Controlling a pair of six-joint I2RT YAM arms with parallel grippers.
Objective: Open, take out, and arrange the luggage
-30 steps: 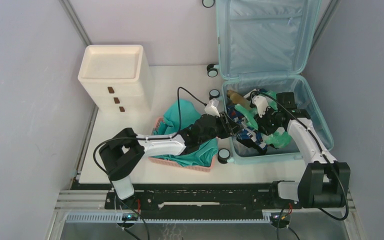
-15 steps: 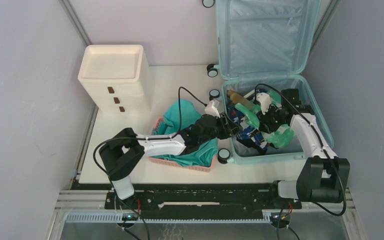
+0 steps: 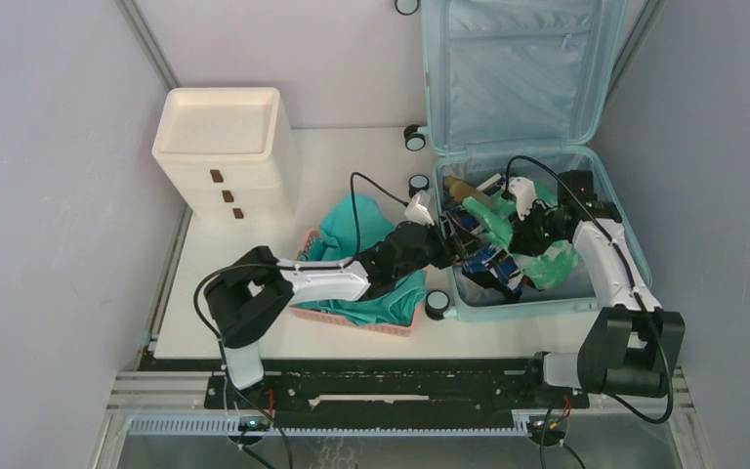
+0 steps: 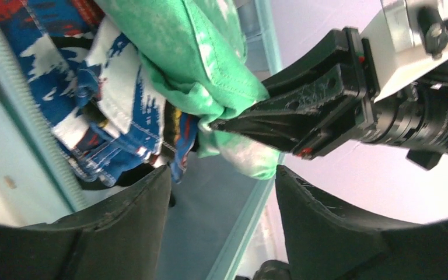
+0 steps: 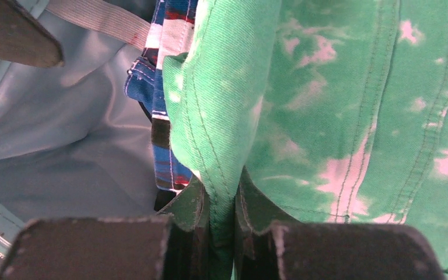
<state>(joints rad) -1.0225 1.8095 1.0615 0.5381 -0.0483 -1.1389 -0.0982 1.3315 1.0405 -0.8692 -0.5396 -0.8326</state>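
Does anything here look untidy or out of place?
Yes: the teal cloth lies crumpled in the pink basket and hangs over its rim. Clothes inside the luggage are also a loose tangle.

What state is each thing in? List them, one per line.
luggage, open, lid upright.
green garment, pinched at a fold.
right gripper, shut on the green garment.
left gripper, open, holding nothing.
drawer cabinet, all drawers shut.
pink basket, holds teal cloth.
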